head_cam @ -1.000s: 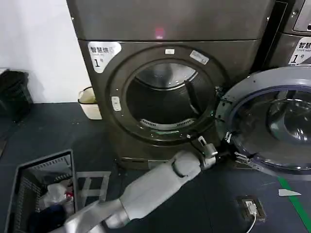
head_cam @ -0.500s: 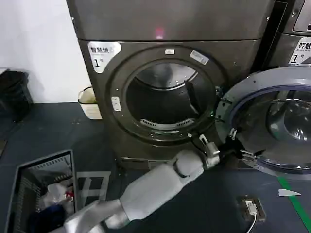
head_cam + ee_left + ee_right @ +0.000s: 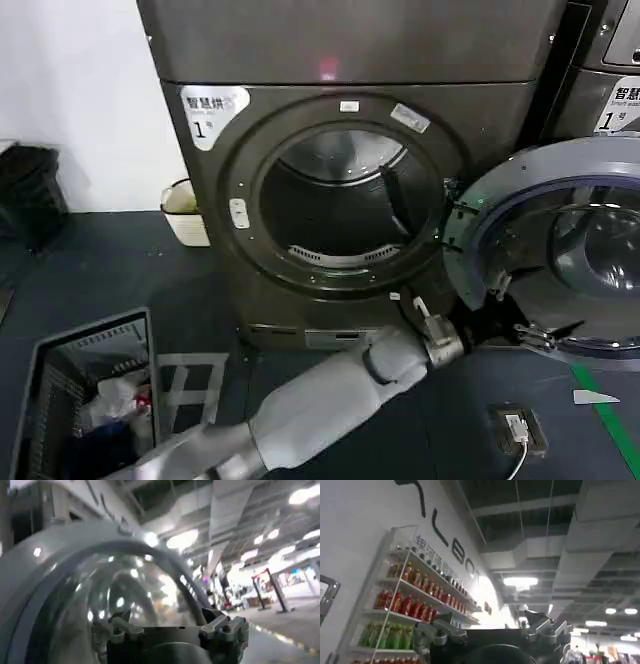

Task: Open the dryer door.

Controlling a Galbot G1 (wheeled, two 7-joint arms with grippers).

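The dark grey-bronze dryer has its round drum opening uncovered. The dryer door stands swung out to the right, grey inner face and domed glass towards me. My left arm reaches from the lower left to the door's lower part. There the left gripper is open, fingers spread over the rim, with nothing between them; whether they touch it I cannot tell. In the left wrist view, the left gripper faces the door's glass dome and grey ring. The right gripper is open, pointing up at a ceiling.
A plastic laundry basket with clothes sits on the floor at the lower left. A white bin stands beside the dryer's left side. The neighbouring machine is at the right edge. A small box with a cable lies on the floor below the door.
My left arm has reached farther right and slightly down, carrying the gripper from the door's hinge-side edge onto its lower inner face. The door stays swung open.
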